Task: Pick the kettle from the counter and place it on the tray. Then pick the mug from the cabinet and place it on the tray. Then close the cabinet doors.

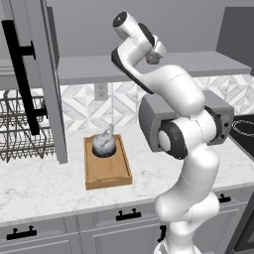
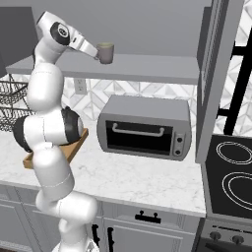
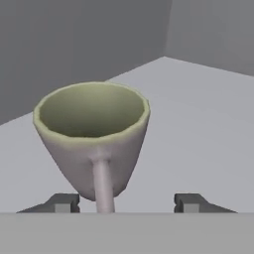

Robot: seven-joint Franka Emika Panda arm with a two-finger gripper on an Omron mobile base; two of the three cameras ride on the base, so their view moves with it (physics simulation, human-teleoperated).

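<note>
Patterned tile backsplash (image 1: 79,106), grey toaster oven (image 2: 143,129), black stovetop (image 2: 231,177), wire dish rack (image 1: 20,126).

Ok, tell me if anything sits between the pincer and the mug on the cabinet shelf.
Nothing visible does. In the hand view the mug stands upright on the bare grey shelf just ahead of the pincer, its handle facing the camera, a fingertip either side with open gaps.

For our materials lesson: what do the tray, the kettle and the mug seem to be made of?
Tray: light-brown wood by its colour, matte. Kettle: silvery-white and marbled, perhaps metal or glazed ceramic; the render leaves it open. Mug: probably matte ceramic, pinkish-grey outside, pale yellowish-green inside.
</note>
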